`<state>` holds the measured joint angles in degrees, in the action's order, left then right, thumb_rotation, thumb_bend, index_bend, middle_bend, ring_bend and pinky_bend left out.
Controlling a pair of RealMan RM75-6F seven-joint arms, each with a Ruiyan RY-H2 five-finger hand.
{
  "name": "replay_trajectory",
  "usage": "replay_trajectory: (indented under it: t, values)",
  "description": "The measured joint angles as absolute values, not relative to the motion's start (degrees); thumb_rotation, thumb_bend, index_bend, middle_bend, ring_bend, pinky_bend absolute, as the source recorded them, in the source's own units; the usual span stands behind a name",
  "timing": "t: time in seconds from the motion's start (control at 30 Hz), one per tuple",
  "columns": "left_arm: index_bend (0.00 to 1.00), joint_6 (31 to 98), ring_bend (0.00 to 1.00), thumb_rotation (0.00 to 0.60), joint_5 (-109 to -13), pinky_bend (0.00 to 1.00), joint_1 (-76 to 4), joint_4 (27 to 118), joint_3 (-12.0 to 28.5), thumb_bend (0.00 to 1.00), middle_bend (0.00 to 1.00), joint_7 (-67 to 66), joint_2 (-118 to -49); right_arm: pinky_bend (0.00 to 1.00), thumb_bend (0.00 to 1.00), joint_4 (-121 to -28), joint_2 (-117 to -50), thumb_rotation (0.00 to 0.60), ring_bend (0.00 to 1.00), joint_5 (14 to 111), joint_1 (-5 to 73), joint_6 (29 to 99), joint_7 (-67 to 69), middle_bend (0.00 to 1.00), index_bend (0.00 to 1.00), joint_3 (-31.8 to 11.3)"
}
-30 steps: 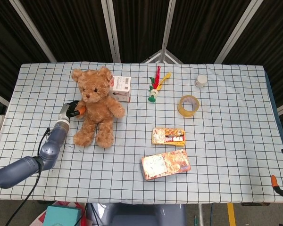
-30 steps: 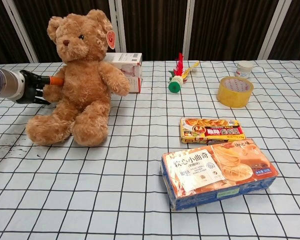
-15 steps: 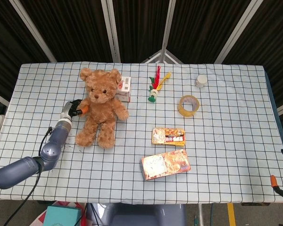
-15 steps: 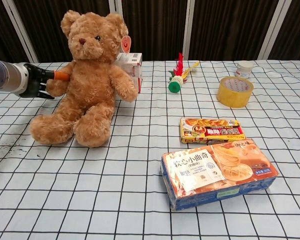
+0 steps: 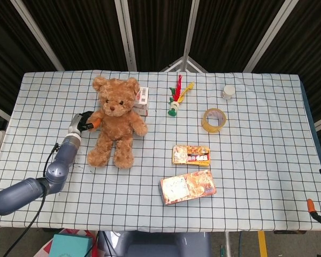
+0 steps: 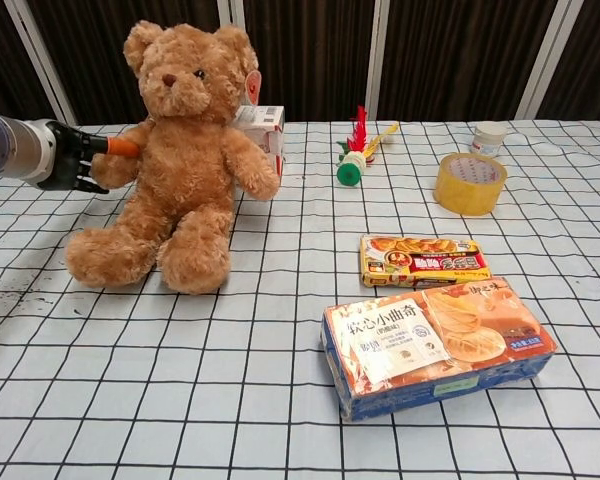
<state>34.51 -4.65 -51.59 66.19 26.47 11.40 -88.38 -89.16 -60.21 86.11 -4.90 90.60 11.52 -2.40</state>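
- teddy bear (image 6: 185, 160) sits upright on the checked desk (image 6: 280, 400), legs stretched forward, its near arm caught in the left hand (image 6: 75, 157).
- left hand grips that arm: dark fingers are closed round the plush paw, and an orange fingertip (image 6: 123, 147) presses into the fur at the bear's shoulder; in the head view the left hand (image 5: 84, 122) shows at the bear's side, touching it.
- how tightly the fingers close behind the paw cannot be told, since the fur hides them.
- white box (image 6: 261, 130) stands just behind the bear, on the far side from the hand, partly hidden by the bear's body; a round tag hangs by the bear's ear.
- shuttlecock toy (image 6: 356, 150) with red and yellow feathers lies further off, beyond the bear from the hand.
- yellow tape roll (image 6: 469, 183) and a small white jar (image 6: 488, 137) lie well apart from the hand, at the far end of the desk.
- flat snack pack (image 6: 424, 259) and a bigger biscuit box (image 6: 438, 343) lie apart from the hand, towards the near edge of the desk.
- right hand does not show in either view.
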Motion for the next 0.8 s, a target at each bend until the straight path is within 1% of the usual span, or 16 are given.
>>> replay_trajectory:
  t: [0.17, 0.33, 0.4, 0.43, 0.47, 0.53, 0.6, 0.67, 0.8]
  values:
    - [0.47, 34.68, 0.05, 0.6, -3.64, 0.04, -51.41, 66.63, 26.07, 0.59, 0.45, 10.63, -88.07, 0.04, 0.42, -89.11, -60.21, 0.6, 0.19, 85.98, -4.92, 90.56, 11.62, 0.11, 0.03, -2.42]
    - [0.47, 33.73, 0.05, 0.6, -2.49, 0.04, -51.27, 64.89, 25.28, 0.59, 0.45, 10.06, -88.97, 0.04, 0.42, -89.08, -60.19, 0.6, 0.19, 85.93, -4.93, 90.54, 11.79, 0.11, 0.03, -2.44]
    - [0.44, 33.5, 0.04, 0.6, -2.62, 0.04, -51.26, 64.35, 25.35, 0.56, 0.43, 9.99, -89.26, 0.04, 0.42, -89.05, -60.21, 0.6, 0.19, 85.91, -4.91, 90.45, 11.8, 0.11, 0.03, -2.42]
    - [0.42, 33.46, 0.04, 0.6, -2.77, 0.03, -51.26, 64.31, 25.49, 0.54, 0.4, 10.0, -89.29, 0.04, 0.42, -89.03, -60.22, 0.6, 0.19, 85.89, -4.89, 90.41, 11.78, 0.11, 0.03, -2.43]
    - [0.35, 33.46, 0.03, 0.6, -2.98, 0.03, -51.25, 64.33, 25.66, 0.48, 0.33, 10.03, -89.27, 0.04, 0.42, -89.01, -60.23, 0.6, 0.19, 85.86, -4.88, 90.38, 11.76, 0.11, 0.03, -2.43]
    - [0.12, 33.56, 0.0, 0.6, -3.61, 0.02, -51.22, 64.55, 25.99, 0.33, 0.13, 10.07, -89.11, 0.04, 0.42, -89.03, -60.22, 0.6, 0.19, 85.83, -4.87, 90.33, 11.79, 0.11, 0.03, -2.43]
    - [0.01, 33.5, 0.0, 0.6, -4.63, 0.02, -51.06, 65.09, 26.3, 0.25, 0.02, 10.19, -88.81, 0.04, 0.42, -89.01, -60.2, 0.6, 0.19, 85.82, -4.86, 90.29, 11.77, 0.11, 0.03, -2.42]
    - [0.0, 33.35, 0.0, 0.6, -5.93, 0.01, -50.76, 65.61, 26.62, 0.22, 0.0, 10.47, -88.55, 0.04, 0.42, -88.99, -60.26, 0.6, 0.19, 85.86, -4.83, 90.33, 11.75, 0.11, 0.03, -2.46]
    - [0.0, 33.77, 0.0, 0.6, -10.36, 0.01, -49.22, 66.92, 28.32, 0.21, 0.0, 12.81, -88.24, 0.04, 0.42, -89.01, -60.22, 0.6, 0.19, 85.84, -4.89, 90.45, 11.91, 0.11, 0.03, -2.48]
